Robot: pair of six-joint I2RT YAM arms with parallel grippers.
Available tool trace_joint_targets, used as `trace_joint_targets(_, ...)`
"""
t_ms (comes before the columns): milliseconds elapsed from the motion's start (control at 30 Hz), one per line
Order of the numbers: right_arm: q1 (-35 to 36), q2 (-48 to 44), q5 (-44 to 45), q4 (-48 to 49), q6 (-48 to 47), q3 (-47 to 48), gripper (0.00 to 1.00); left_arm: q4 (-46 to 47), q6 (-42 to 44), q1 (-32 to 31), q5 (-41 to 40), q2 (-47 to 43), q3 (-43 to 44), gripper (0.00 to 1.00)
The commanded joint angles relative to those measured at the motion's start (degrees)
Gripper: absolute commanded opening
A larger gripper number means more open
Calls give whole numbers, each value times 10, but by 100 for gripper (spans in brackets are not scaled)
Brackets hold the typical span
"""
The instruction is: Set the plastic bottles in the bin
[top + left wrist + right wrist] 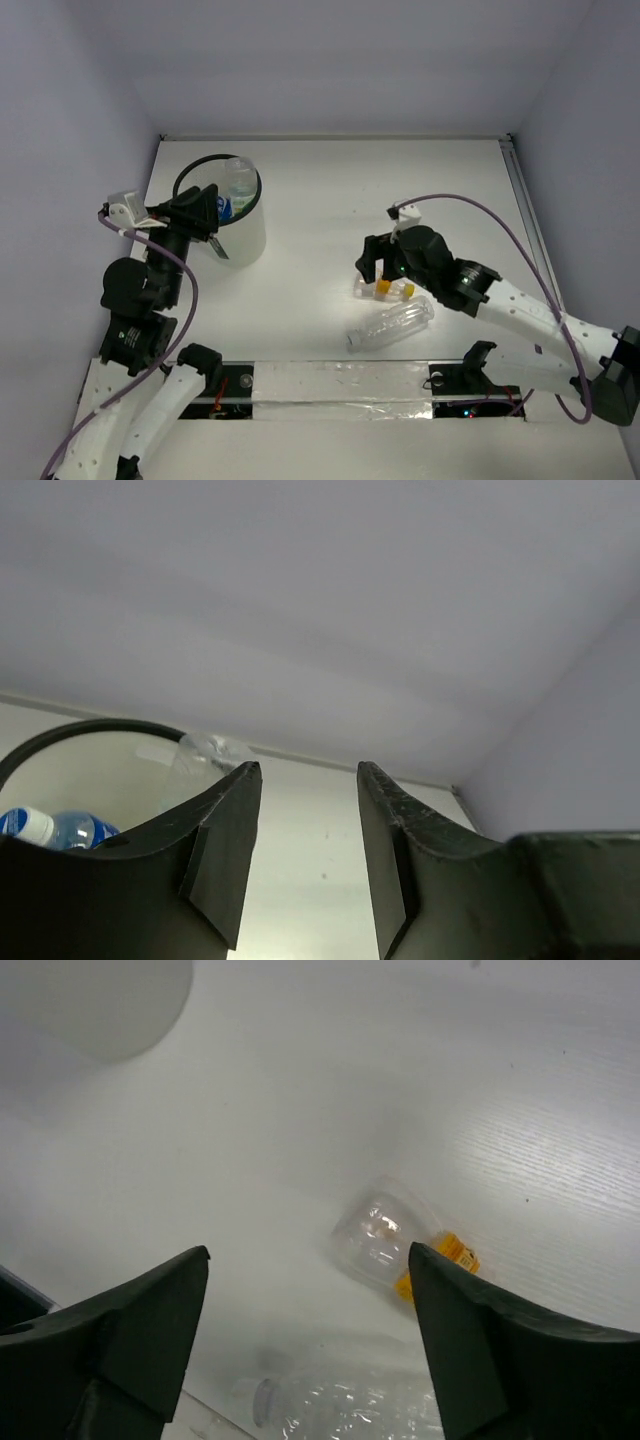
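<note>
Clear plastic yellow-labelled bottle (385, 1232), seemingly on its side, waits beneath my wide-open right gripper (308, 1248); next, descend and close.

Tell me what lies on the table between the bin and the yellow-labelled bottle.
Nothing. The top external view shows only bare white table between the bin and the yellow-labelled bottle.

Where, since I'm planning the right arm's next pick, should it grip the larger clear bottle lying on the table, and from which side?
Probably mid-body, from straight above. The larger clear bottle lies on its side, so the open right gripper could straddle its barrel across the narrow width, square to its long axis. The small yellow-labelled bottle lies close beside it, leaving little finger room.
</note>
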Motion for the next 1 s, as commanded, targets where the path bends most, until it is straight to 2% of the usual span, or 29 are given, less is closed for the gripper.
trace_joint_targets(0,4,50,13,-77,-30,57,89,-87,-5,-3,59,-34,-8,40)
trace_joint_targets(100,4,113,-1,-141,-61,125,93,-104,-4,-3,68,-67,-24,42)
trace_joint_targets(167,4,147,19,-185,-86,167,96,-106,-5,-3,79,-84,-31,43)
trace_joint_targets(200,4,165,23,-231,-92,179,97,-105,-6,-3,91,-88,-33,43)
trace_joint_targets(333,4,252,27,-296,-120,217,100,-102,7,-3,113,-102,-33,44)
trace_joint_targets(633,4,351,-25,-330,-177,254,100,-109,30,-3,145,-139,-39,45)
trace_joint_targets(967,-14,442,-36,-279,-229,269,99,-95,33,-3,163,-142,-64,46)
